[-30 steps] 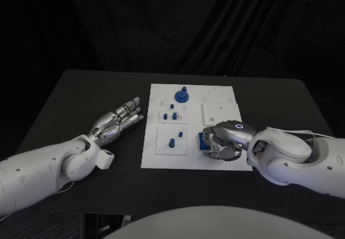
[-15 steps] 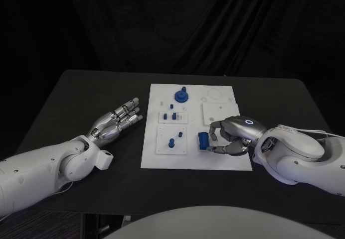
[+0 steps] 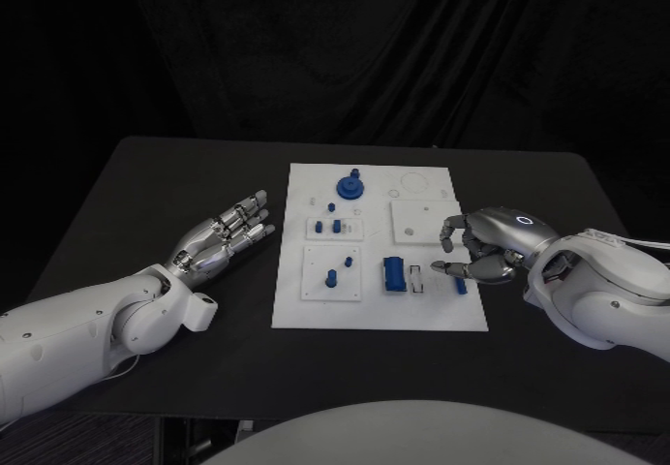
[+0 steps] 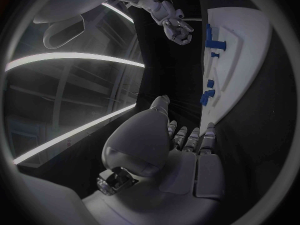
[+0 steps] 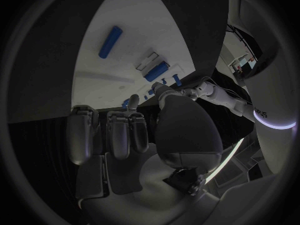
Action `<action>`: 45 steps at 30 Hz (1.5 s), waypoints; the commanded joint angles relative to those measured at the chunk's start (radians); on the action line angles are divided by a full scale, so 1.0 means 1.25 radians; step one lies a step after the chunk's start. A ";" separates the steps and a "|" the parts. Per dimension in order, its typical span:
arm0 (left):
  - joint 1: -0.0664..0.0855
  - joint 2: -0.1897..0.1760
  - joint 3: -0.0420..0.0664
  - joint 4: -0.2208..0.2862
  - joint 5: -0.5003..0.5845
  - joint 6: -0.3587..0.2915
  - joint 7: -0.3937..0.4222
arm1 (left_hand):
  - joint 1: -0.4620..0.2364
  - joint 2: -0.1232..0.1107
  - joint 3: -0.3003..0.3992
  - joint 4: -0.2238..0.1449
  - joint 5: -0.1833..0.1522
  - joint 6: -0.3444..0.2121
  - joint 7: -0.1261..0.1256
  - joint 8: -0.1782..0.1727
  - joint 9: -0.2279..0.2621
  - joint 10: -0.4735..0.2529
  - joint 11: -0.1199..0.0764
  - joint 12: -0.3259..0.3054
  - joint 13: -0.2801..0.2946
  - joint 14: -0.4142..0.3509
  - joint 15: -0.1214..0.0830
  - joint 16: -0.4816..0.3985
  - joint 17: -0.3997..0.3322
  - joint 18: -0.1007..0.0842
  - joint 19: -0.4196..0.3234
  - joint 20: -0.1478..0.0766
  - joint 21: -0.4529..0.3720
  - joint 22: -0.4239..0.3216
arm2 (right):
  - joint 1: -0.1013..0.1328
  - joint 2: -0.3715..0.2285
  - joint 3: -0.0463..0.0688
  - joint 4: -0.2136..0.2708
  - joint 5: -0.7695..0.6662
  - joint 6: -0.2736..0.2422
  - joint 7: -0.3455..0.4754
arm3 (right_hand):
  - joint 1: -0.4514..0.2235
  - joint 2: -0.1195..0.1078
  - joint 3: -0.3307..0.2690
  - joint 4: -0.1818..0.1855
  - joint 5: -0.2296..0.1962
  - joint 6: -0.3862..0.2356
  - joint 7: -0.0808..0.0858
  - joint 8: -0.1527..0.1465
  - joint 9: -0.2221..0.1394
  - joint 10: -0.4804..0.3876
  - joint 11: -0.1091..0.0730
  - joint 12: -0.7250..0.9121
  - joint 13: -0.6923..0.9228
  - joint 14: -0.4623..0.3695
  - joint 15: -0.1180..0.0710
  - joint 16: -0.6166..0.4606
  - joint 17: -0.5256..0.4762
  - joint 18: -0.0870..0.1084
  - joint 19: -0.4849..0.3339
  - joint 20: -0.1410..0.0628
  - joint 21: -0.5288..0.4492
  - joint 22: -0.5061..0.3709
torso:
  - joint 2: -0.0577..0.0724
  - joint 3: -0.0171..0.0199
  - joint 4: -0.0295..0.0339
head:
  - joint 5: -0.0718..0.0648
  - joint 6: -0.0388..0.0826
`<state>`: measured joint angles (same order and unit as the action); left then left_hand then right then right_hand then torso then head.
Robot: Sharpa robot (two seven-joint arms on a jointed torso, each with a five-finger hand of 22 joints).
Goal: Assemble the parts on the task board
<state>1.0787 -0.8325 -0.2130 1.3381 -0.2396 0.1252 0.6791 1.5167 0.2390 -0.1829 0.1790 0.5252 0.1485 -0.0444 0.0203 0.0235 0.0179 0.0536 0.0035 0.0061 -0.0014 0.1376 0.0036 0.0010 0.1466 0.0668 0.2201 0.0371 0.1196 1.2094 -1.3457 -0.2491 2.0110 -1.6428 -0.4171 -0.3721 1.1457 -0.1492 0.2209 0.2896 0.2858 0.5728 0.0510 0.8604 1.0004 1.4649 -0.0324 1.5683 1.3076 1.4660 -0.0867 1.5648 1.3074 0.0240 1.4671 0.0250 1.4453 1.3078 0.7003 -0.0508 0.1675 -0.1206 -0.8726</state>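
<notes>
Head view showed the white task board (image 3: 380, 320) lying in the middle of the black table (image 3: 139, 194), and everything else is placed from that board. The right hand (image 3: 482, 254) hovered over the board's right edge, about level with its lower half; its fingers (image 3: 451, 229) were curled inward and nothing could be seen between them. Just beside those fingertips, toward the board's centre, a blue cylindrical part (image 3: 395, 274) lay flat in a small recessed holder on the board's lower right area, apart from the hand. A narrow dark slot (image 3: 416, 278) sat right next to that part, on the side nearer the hand.

The left hand (image 3: 221, 239) was held above the table off the board's left edge, near it but not touching, with fingers stretched out, slightly spread and holding nothing.

On the board's far end stood a blue round part with a peg (image 3: 352, 185). Below it, small blue pegs (image 3: 328, 227) stood in a raised white block on the board's left half, and more blue pegs (image 3: 335, 276) stood in a second block nearer the robot. A plain white square block (image 3: 424, 219) sat on the board's right half, just beyond the right hand.

Right wrist view showed the blue cylinder (image 5: 110, 41) lying on the white board beyond the curled fingers.
</notes>
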 commanded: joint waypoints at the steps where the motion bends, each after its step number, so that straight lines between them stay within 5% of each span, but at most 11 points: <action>1: -0.001 0.000 0.001 0.002 0.003 0.000 0.018 | -0.002 0.006 0.001 -0.003 0.004 0.001 0.004 0.005 0.001 0.001 0.004 0.004 0.001 0.001 0.005 -0.003 -0.001 0.010 0.000 0.007 0.002 0.001 | 0.001 -0.010 0.000 0.004 -0.035 0.074 -0.114 | -0.028 0.002 -0.001 0.004 0.003 0.023 0.002 -0.031 -0.035 0.085 0.005 0.002 0.211 0.084 0.000 0.005 0.211 0.004 0.040 0.002 0.007 0.180 | -0.001 -0.0013 0.0013 | -0.003 0.000; 8: -0.001 0.002 0.001 0.000 0.003 0.001 0.018 | -0.002 0.006 0.001 -0.003 0.004 0.001 0.004 0.005 0.001 0.001 0.004 0.004 0.001 0.001 0.005 -0.003 -0.001 0.010 0.000 0.007 0.002 0.001 | 0.001 -0.014 0.000 -0.002 -0.048 0.113 -0.186 | -0.049 0.012 0.010 0.002 0.002 0.072 0.002 -0.075 -0.082 0.085 0.008 0.002 0.211 0.084 0.004 0.005 0.211 0.003 0.042 0.004 0.012 0.181 | 0.000 0.0003 0.0008 | -0.010 0.000; 18: -0.001 0.003 0.001 0.000 0.003 0.003 0.018 | -0.003 0.006 0.001 -0.005 0.005 0.001 0.004 0.005 0.001 0.001 0.004 0.004 0.001 0.001 0.005 -0.003 -0.001 0.010 0.000 0.007 0.003 0.000 | -0.006 0.004 -0.001 -0.017 -0.051 0.131 -0.215 | -0.051 0.017 0.016 0.001 0.002 0.098 0.001 -0.095 -0.103 0.085 0.010 0.002 0.211 0.084 0.006 0.005 0.211 0.000 0.047 0.006 0.022 0.185 | -0.001 0.0014 -0.0018 | -0.011 0.000; 27: -0.001 0.004 0.001 -0.002 0.003 0.005 0.017 | -0.003 0.006 0.001 -0.005 0.005 0.001 0.004 0.005 0.001 0.001 0.004 0.004 0.001 0.001 0.005 -0.003 -0.001 0.010 0.000 0.007 0.003 0.000 | -0.019 0.020 -0.001 -0.028 -0.051 0.154 -0.237 | -0.078 0.020 0.014 0.002 0.001 0.151 -0.001 -0.127 -0.133 0.085 0.011 0.002 0.211 0.084 0.007 0.005 0.211 0.000 0.049 0.007 0.027 0.186 | 0.000 0.0015 0.0012 | -0.016 0.000; 45: -0.002 0.005 0.001 -0.003 0.003 0.008 0.016 | -0.003 0.007 0.002 -0.006 0.006 0.000 0.004 0.004 0.000 0.001 0.006 0.004 0.001 0.001 0.005 -0.003 -0.001 0.010 0.001 0.007 0.003 0.000 | -0.038 0.050 -0.001 -0.048 -0.051 0.180 -0.239 | -0.039 0.025 0.034 -0.011 0.000 0.181 -0.004 -0.163 -0.152 0.085 0.008 0.002 0.211 0.084 0.004 0.005 0.211 0.000 0.048 0.004 0.026 0.185 | 0.001 0.0006 0.0010 | -0.014 0.000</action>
<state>1.0785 -0.8278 -0.2131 1.3328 -0.2396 0.1258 0.6791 1.5167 0.2389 -0.1800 0.1763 0.5294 0.1485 -0.0444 0.0203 0.0231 0.0177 0.0535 0.0035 0.0058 -0.0014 0.1376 0.0036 0.0011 0.1466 0.0667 0.2200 0.0371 0.1192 1.1649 -1.2834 -0.2498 1.9520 -1.6977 -0.2104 -0.6515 1.0909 -0.1180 0.2598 0.2755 0.2858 0.7929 0.0458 0.6594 0.8112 1.4666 -0.0230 1.5682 1.3073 1.4660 -0.0866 1.5648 1.3073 0.0240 1.4670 0.0250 1.4753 1.3075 0.7013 -0.0500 0.1681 -0.1376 -0.8726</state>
